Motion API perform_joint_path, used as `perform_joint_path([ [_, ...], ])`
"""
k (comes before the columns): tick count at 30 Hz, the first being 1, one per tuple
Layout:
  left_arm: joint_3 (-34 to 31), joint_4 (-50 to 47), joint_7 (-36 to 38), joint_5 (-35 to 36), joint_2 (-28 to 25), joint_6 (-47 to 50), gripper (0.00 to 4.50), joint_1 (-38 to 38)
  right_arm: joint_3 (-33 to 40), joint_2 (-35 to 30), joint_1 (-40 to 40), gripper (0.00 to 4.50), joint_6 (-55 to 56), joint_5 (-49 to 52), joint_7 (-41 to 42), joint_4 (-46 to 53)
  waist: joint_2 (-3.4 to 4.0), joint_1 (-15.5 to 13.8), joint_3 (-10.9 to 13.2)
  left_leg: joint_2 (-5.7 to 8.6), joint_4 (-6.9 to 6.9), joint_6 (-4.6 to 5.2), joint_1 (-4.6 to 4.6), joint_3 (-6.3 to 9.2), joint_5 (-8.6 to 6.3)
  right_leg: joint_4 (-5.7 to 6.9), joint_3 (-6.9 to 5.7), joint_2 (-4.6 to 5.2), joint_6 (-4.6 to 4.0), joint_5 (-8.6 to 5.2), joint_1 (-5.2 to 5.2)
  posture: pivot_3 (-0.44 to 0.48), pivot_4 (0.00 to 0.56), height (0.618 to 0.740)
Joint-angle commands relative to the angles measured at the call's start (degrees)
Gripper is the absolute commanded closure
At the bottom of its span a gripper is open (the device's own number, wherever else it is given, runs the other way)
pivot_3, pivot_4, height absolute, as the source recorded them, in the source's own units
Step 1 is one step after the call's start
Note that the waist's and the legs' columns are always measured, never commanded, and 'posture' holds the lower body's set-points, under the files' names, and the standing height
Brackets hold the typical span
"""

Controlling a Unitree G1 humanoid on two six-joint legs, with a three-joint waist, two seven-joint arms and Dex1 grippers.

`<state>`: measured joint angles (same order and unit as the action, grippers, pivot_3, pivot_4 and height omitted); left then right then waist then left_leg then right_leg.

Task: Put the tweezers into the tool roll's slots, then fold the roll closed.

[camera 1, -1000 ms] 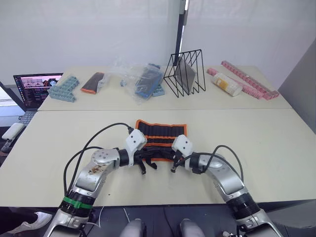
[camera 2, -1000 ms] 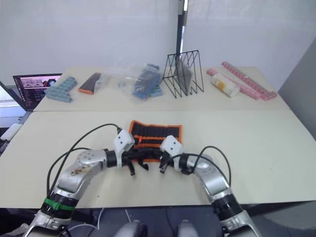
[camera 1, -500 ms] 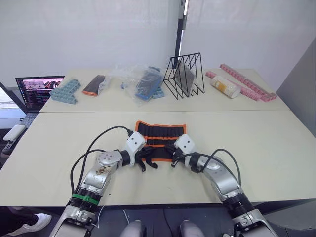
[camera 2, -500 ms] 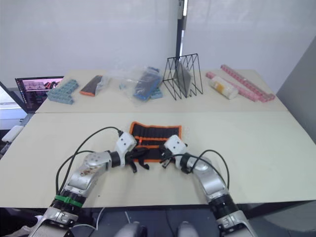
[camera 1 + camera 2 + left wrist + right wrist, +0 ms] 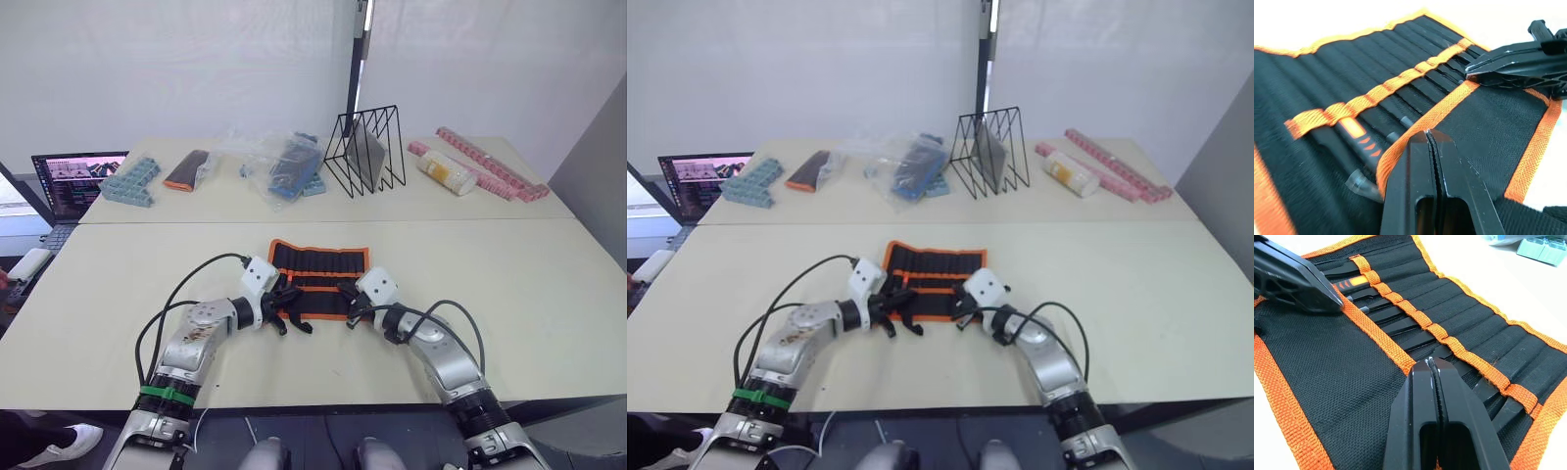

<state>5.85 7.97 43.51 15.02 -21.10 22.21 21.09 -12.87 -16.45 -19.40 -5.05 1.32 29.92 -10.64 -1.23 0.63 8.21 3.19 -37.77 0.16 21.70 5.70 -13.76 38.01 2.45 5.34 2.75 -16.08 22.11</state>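
Tool roll (image 5: pixel 319 280) lies open, flat on near table (image 5: pixel 549 284), long axis running left-right, directly ahead of both arms. Left gripper (image 5: pixel 1431 147) and right gripper (image 5: pixel 1433 374) each pinched together on roll's near flap, equally near. Wrist views reveal tweezers (image 5: pixel 1400 325) already seated in slots (image 5: pixel 1415 63); fold away from robot likely next.

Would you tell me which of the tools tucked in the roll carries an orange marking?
The one near the left end effector: its handle has an orange patch below the middle stripe; the other tweezers look plain black.
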Motion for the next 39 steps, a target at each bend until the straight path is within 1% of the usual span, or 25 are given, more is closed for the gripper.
perform_joint_path([
  [1, -1.9, -3.7, 0.1, 1.0, -1.6, 1.4, 4.46, -0.8, 3.1, -0.8, 0.6, 4.49, -2.6, 0.6, -1.0, -0.7, 0.00, 0.0, 0.0, 0.00, 0.00, 0.00, 0.00, 0.00, 0.00, 0.00, 0.00, 0.01, 0.00, 0.00, 0.00, 0.000, 0.150, 0.740],
  [4, -3.5, -6.1, -0.2, 2.6, -2.3, 2.4, 4.46, -0.9, 5.1, -0.5, -0.5, 4.49, -4.1, 4.0, -0.1, 2.5, 0.00, -0.2, 0.0, 0.01, 0.00, 0.00, 0.10, 0.02, 0.00, -0.01, -0.01, 0.02, 0.00, 0.00, 0.07, 0.000, 0.150, 0.740],
  [8, -6.4, -11.7, 0.4, 5.9, -3.8, 5.0, 4.46, -0.7, 8.7, -2.0, -1.8, 4.49, -8.7, 9.5, 2.9, 8.8, 0.02, -0.1, 0.1, 0.01, 0.00, 0.00, 0.37, 0.04, 0.00, -0.03, -0.02, 0.03, 0.00, 0.00, 0.29, 0.000, 0.150, 0.740],
  [11, -7.6, -15.4, 1.3, 7.7, -5.7, 7.0, 4.46, -0.7, 13.4, -3.4, -3.1, 4.49, -14.0, 14.4, 3.1, 11.6, 0.02, 0.1, 0.1, 0.00, 0.01, 0.01, 0.67, 0.04, -0.01, -0.02, 0.01, 0.02, -0.01, 0.00, 0.64, 0.000, 0.150, 0.740],
  [14, -8.2, -18.1, 2.9, 9.5, -7.7, 8.5, 4.46, -0.3, 18.5, -5.1, -4.3, 4.49, -20.5, 20.9, 4.3, 13.2, 0.02, 0.2, 0.1, -0.03, 0.06, 0.01, 0.77, 0.03, -0.01, -0.01, 0.03, 0.00, -0.01, 0.01, 0.80, 0.000, 0.150, 0.740],
  [16, -7.5, -19.0, 4.2, 9.5, -9.1, 8.5, 4.46, 0.0, 20.3, -6.5, -4.3, 4.49, -24.1, 23.5, 5.3, 13.7, 0.03, 0.2, 0.1, -0.03, 0.08, 0.01, 0.78, 0.03, -0.01, -0.02, 0.04, 0.00, -0.01, 0.01, 0.82, 0.000, 0.150, 0.740],
  [18, -5.5, -19.7, 6.1, 8.4, -10.7, 7.8, 4.46, 0.4, 22.3, -8.2, -3.6, 4.49, -28.2, 26.6, 6.6, 14.1, 0.03, 0.1, 0.1, -0.03, 0.08, 0.01, 0.79, 0.02, -0.01, -0.04, 0.03, 0.00, -0.01, 0.00, 0.81, 0.000, 0.150, 0.740],
  [21, -2.8, -20.0, 7.9, 7.2, -11.9, 7.0, 4.46, 1.5, 25.2, -10.9, -2.2, 4.49, -35.6, 31.6, 7.6, 15.0, 0.07, -0.2, 0.1, 0.01, 0.07, 0.02, 0.81, 0.01, -0.01, -0.07, 0.02, 0.05, -0.01, 0.00, 0.79, 0.000, 0.150, 0.740],
  [23, -1.3, -20.1, 9.3, 6.7, -12.5, 6.3, 4.50, 1.9, 26.6, -13.0, -0.8, 3.97, -41.1, 35.8, 9.3, 16.6, 0.07, -0.1, 0.1, 0.01, 0.07, 0.03, 0.84, 0.00, -0.02, -0.10, 0.02, 0.06, -0.01, 0.01, 0.79, 0.000, 0.150, 0.740],
  [24, -0.4, -20.1, 10.2, 6.3, -12.9, 5.8, 4.50, 2.3, 27.3, -14.2, 0.2, 3.60, -44.3, 38.3, 10.2, 17.6, 0.08, -0.1, 0.1, 0.01, 0.07, 0.03, 0.87, 0.00, -0.02, -0.09, 0.02, 0.06, -0.01, 0.01, 0.81, 0.000, 0.150, 0.740],
  [26, 0.6, -19.6, 11.3, 5.9, -13.3, 5.0, 4.50, 2.8, 28.4, -15.8, 1.7, 3.07, -49.5, 41.7, 10.6, 18.8, 0.09, 0.1, 0.2, -0.02, 0.08, 0.05, 0.88, -0.01, -0.03, -0.09, 0.03, 0.03, -0.01, 0.00, 0.83, 0.000, 0.150, 0.740],
  [27, 1.0, -19.2, 12.0, 5.6, -13.6, 4.6, 4.50, 3.1, 28.8, -16.4, 2.5, 2.60, -51.9, 43.2, 10.4, 19.3, 0.09, 0.1, 0.2, -0.03, 0.08, 0.05, 0.90, -0.01, -0.03, -0.09, 0.03, 0.01, -0.01, 0.00, 0.85, 0.000, 0.150, 0.740],
  [31, 2.3, -17.7, 13.5, 4.9, -13.6, 3.6, 4.50, 3.7, 31.3, -14.7, 4.0, 1.20, -58.5, 46.2, 4.9, 19.0, 0.09, 0.2, 0.2, -0.06, 0.07, 0.07, 0.91, -0.02, -0.03, -0.09, 0.03, -0.02, -0.01, 0.00, 0.85, 0.000, 0.150, 0.740],
  [32, 2.3, -17.6, 13.6, 5.3, -13.5, 4.2, 4.50, 3.7, 31.9, -14.0, 4.2, 0.93, -59.5, 47.1, 4.0, 18.9, 0.09, 0.2, 0.2, -0.06, 0.07, 0.07, 0.91, -0.02, -0.03, -0.08, 0.03, -0.02, -0.01, 0.00, 0.86, 0.000, 0.150, 0.740],
  [34, 1.8, -17.6, 13.7, 6.3, -13.6, 5.4, 4.50, 3.7, 32.9, -12.7, 4.5, 0.22, -61.3, 48.6, 2.3, 19.1, 0.09, 0.2, 0.2, -0.05, 0.07, 0.07, 0.92, -0.02, -0.03, -0.06, 0.04, -0.01, -0.01, 0.00, 0.88, 0.000, 0.150, 0.740],
  [35, 1.7, -17.8, 14.1, 6.3, -14.2, 5.5, 4.50, 3.4, 33.2, -12.0, 4.5, 0.03, -62.2, 49.2, 1.4, 19.1, 0.09, 0.2, 0.2, -0.04, 0.06, 0.07, 0.96, -0.02, -0.03, -0.06, 0.04, -0.01, -0.01, 0.00, 0.90, 0.000, 0.150, 0.740],
  [39, -0.2, -19.0, 15.3, 7.2, -16.5, 6.7, 4.50, 2.4, 32.8, -10.4, 4.3, 0.03, -65.3, 50.5, -1.1, 19.0, 0.09, 0.2, 0.2, -0.04, 0.03, 0.07, 1.02, -0.02, -0.03, -0.04, 0.03, 0.00, -0.01, 0.00, 0.96, 0.000, 0.150, 0.740],
])
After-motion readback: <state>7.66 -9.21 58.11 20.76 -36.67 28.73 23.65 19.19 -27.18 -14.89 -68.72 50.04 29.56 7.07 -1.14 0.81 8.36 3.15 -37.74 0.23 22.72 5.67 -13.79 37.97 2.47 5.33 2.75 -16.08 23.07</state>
